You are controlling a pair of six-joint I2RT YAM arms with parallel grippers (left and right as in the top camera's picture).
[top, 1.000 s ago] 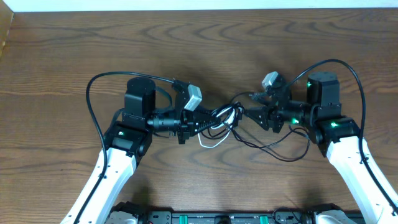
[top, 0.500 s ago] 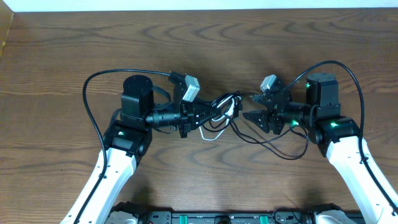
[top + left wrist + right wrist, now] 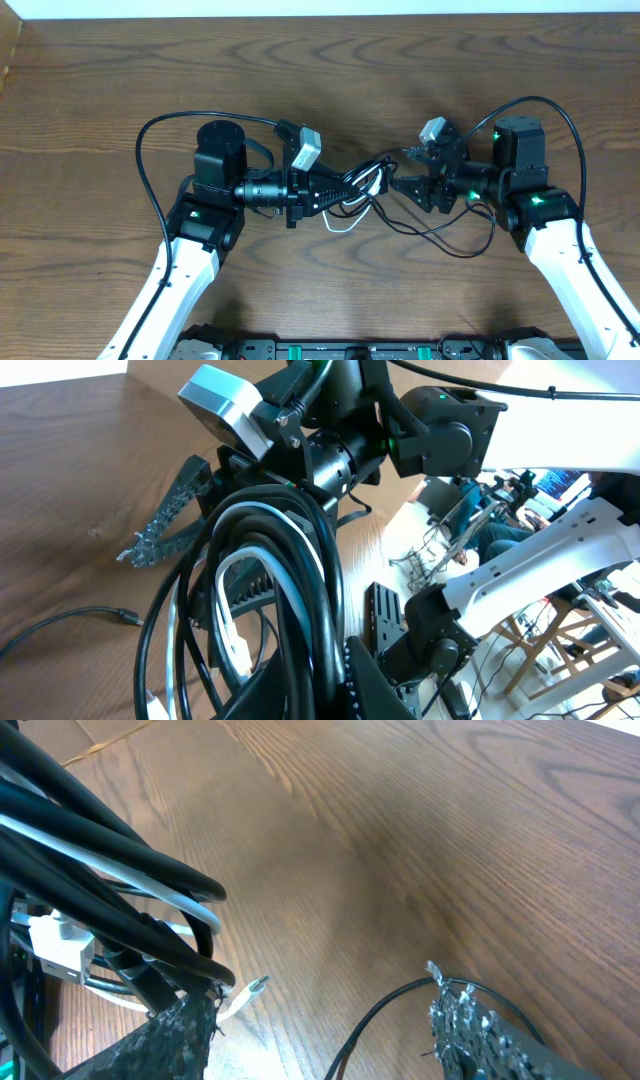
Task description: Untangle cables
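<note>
A bundle of black cables with one white cable hangs between my two grippers over the table's middle. My left gripper is shut on the bundle; in the left wrist view the looped cables pass between its fingers. My right gripper is open just right of the bundle, with its left finger against the cables. In the right wrist view its open jaws straddle a loose black cable, with a white plug end close by. A white loop hangs below the bundle.
A loose black cable trails over the wooden table toward the right arm. Thicker black arm wires arc over each arm. The right gripper's open fingers show behind the bundle in the left wrist view.
My left gripper has moved up slightly with the bundle. The right gripper has stayed open and nearly in place.
</note>
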